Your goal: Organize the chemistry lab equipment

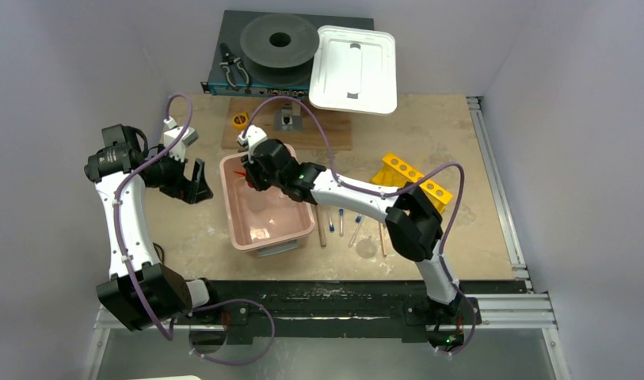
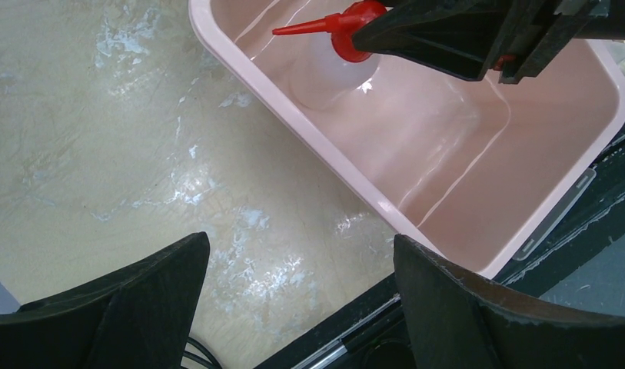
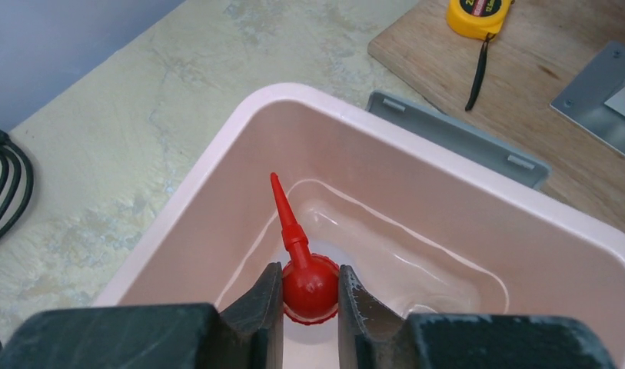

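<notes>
My right gripper is shut on a red rubber bulb with a pointed tip, holding it inside the far left corner of the pink tub. The bulb also shows in the left wrist view and from above. My left gripper is open and empty, just left of the tub over bare table. The yellow holed rack stands to the right. Blue-capped tubes, wooden sticks and the clear round dish lie on the table right of the tub.
A grey latch handle is on the tub's far side. A wooden board with a yellow tape measure is behind. Black pliers, a dark disc and a white tray lid are at the back.
</notes>
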Controlling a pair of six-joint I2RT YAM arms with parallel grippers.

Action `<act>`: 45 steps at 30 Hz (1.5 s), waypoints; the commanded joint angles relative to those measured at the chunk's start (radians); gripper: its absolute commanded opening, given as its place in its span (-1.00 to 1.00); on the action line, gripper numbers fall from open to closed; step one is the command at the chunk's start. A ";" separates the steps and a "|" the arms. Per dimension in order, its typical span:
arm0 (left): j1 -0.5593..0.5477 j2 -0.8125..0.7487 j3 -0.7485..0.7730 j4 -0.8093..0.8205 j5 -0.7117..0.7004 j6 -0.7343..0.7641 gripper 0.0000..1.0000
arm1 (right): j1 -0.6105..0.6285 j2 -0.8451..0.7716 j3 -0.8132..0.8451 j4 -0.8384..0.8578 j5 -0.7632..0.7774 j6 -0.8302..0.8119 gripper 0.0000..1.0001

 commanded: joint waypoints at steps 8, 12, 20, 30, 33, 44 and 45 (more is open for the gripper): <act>0.015 -0.021 0.011 -0.008 0.009 0.011 0.78 | 0.044 -0.213 -0.325 0.202 0.034 -0.043 -0.92; 0.015 -0.021 0.010 -0.008 0.010 0.011 0.78 | 0.075 -0.268 -0.463 0.241 0.067 -0.022 -0.92; 0.014 -0.031 0.013 -0.010 0.007 0.015 0.77 | 0.136 -0.306 -0.547 0.182 0.083 0.005 -0.48; 0.015 -0.035 0.014 -0.011 0.019 0.017 0.78 | 0.147 -0.377 -0.535 0.074 -0.055 0.043 0.06; 0.015 -0.034 0.011 -0.009 0.021 0.013 0.77 | 0.145 -0.386 -0.450 0.004 -0.060 0.065 0.06; 0.015 -0.053 -0.046 0.014 0.034 0.012 0.78 | -0.008 -0.535 -0.331 -0.307 0.179 0.288 -0.14; 0.015 -0.052 -0.049 0.013 0.037 0.011 0.78 | -0.035 -0.586 -0.376 -0.318 0.194 0.314 -0.15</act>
